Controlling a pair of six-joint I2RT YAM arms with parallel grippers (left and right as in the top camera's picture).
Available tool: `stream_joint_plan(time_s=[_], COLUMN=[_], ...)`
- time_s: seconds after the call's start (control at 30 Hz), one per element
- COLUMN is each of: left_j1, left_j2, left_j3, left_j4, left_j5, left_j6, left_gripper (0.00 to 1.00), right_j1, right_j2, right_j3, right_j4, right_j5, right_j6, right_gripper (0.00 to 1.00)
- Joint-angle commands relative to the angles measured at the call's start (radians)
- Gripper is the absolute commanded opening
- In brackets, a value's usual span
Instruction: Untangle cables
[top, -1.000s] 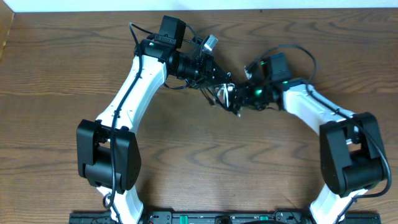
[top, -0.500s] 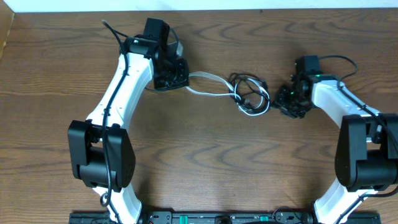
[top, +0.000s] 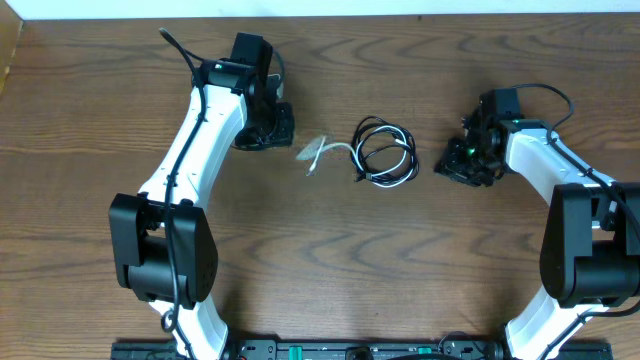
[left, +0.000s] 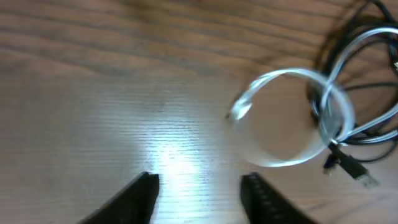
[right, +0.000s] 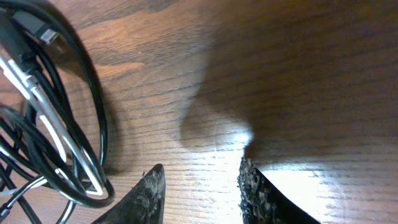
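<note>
From overhead I see the brown wooden table (top: 90, 110) with both arms spread apart and the cables lying between them. The black cable (top: 411, 152) sits as a small coil near the table's middle. The white cable (top: 322, 150) trails out of its left side toward the left gripper (top: 272, 130), and the right gripper (top: 446, 165) is just right of the coil. In my left wrist view, which is blurred, the left gripper (left: 199, 193) is partly open with only bare wood between its fingers. The white cable (left: 280, 73) curls in a loop ahead, seemingly threaded through the black cable (left: 329, 50). In my right wrist view the right gripper (right: 199, 193) is parted and empty, with the black cable (right: 93, 93) and white cable (right: 43, 118) overlapping at left.
</note>
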Motion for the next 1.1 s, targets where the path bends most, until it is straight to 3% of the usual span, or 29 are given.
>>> stream_joint_plan(time_s=[0.0, 0.07, 0.17, 0.43, 0.63, 1.07], left_j1=[0.002, -0.005, -0.034, -0.230, -0.383, -0.471], left_j2=[-0.029, -0.029, -0.029, -0.012, 0.068, 0.262], left_j3=[-0.003, -0.003, -0.003, -0.003, -0.003, -0.003], left_j4=[0.006, 0.046, 0.101, 0.229, 0.305, 0.366], left_j5=[-0.076, 0.042, 0.220, 0.276, 0.107, 0.093], left_j6=[0.019, 0.043, 0.117, 0.263, 0.307, 0.343], left_gripper=[0.59, 0.60, 0.60, 0.59, 0.52, 0.46], right_j1=[-0.014, -0.028, -0.040, -0.113, -0.211, -0.235], right_j2=[0.008, 0.008, 0.008, 0.008, 0.008, 0.008], right_j3=[-0.001, -0.001, -0.001, -0.001, -0.001, -0.002], right_j4=[0.002, 0.004, 0.010, 0.014, 0.001, -0.037], right_j5=[-0.024, -0.024, -0.024, -0.076, -0.200, -0.198], right_j6=[-0.035, -0.042, -0.054, -0.079, -0.133, -0.171], right_gripper=[0.51, 0.78, 0.86, 0.86, 0.85, 0.84])
